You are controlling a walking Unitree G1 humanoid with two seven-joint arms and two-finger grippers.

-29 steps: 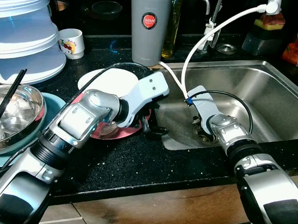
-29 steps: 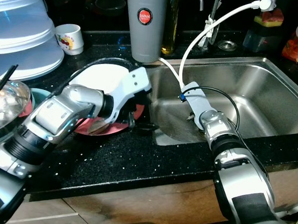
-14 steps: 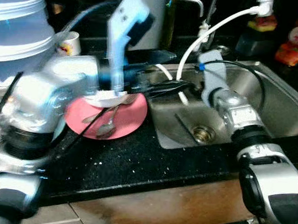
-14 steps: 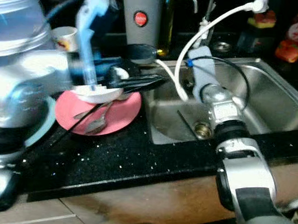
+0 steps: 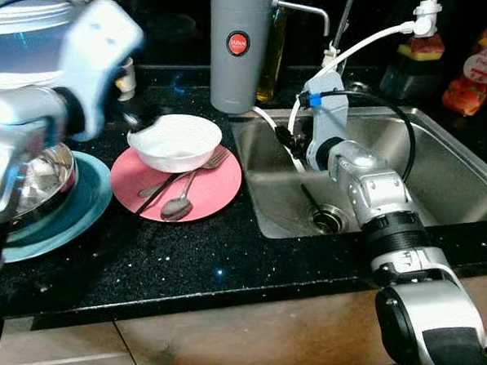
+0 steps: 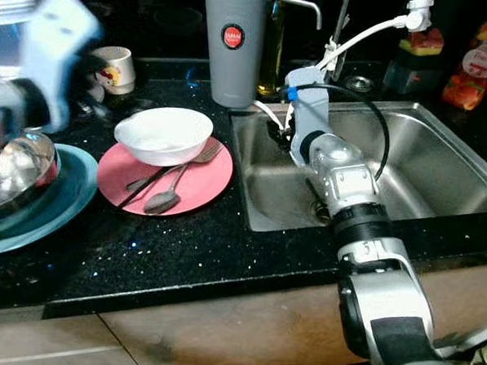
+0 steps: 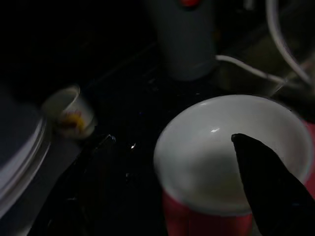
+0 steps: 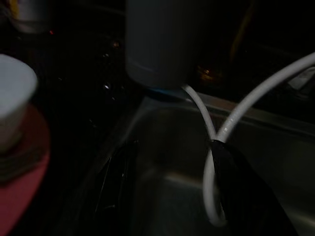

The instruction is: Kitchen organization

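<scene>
Left gripper (image 7: 167, 172): the two black fingers stand apart, nothing between them, hovering just above and beside the round white ceramic bowl (image 5: 175, 140). That bowl sits on the flat pink plate (image 5: 214, 189) at centre-left of the head views; a steel fork (image 5: 197, 168) and spoon (image 5: 177, 205) lie beside it, the spoon's handle running toward the upper right. Left arm blurred at upper left. Right gripper (image 8: 170, 189): fingers also apart, empty, hanging over the steel sink (image 5: 440, 172) near the white hose (image 8: 211, 123). Judgement: the left arm is nearer the bowl
</scene>
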